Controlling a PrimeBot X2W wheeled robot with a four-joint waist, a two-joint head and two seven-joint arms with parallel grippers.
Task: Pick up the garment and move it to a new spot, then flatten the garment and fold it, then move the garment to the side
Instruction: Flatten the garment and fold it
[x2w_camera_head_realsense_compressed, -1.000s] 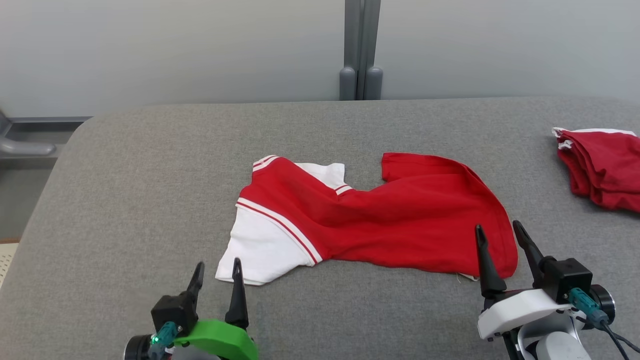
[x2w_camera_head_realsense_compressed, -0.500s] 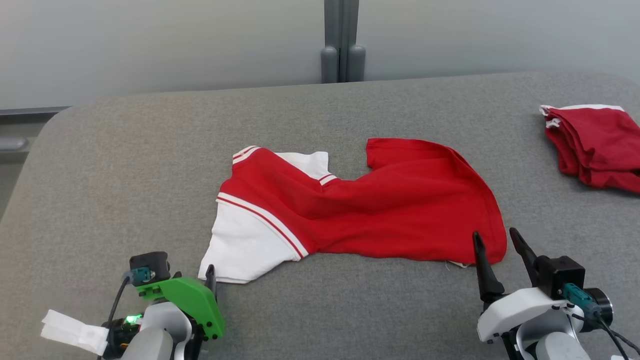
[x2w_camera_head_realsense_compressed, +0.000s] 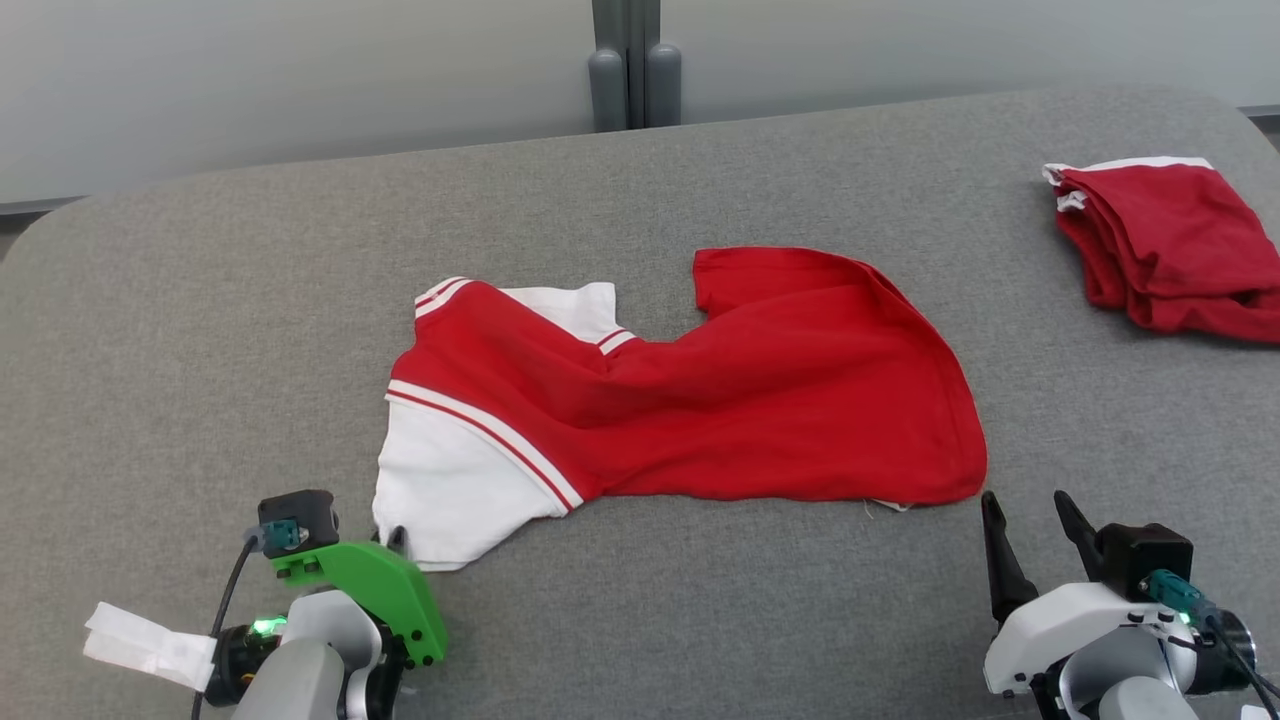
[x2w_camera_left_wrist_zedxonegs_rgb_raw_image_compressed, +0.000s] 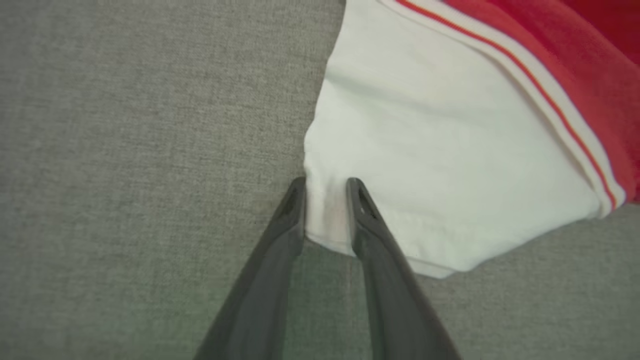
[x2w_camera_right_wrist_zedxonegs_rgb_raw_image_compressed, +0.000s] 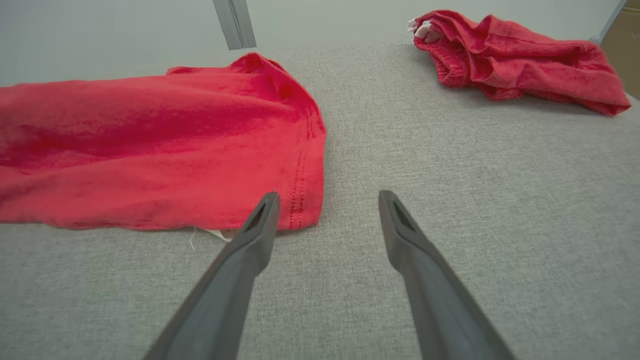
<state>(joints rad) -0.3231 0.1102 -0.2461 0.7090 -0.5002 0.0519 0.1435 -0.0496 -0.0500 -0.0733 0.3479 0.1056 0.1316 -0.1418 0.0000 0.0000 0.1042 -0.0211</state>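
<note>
We are looking at the garment lying spread, a little rumpled, in the middle of the table. Its red body is stretching to the right and its white part with red stripes is lying to the left, toward us. The left gripper is reaching down at the near white corner. In the left wrist view its fingers are standing close together with the corner's edge between them, one touching the edge and one lying on the cloth. We cannot tell whether they are truly pinching it. The right gripper is hovering low just beside the near red corner, with its fingers spread wide and nothing between them. A red pile with white trim is sitting well apart at the far right of the table. A grey post is standing behind the table.
</note>
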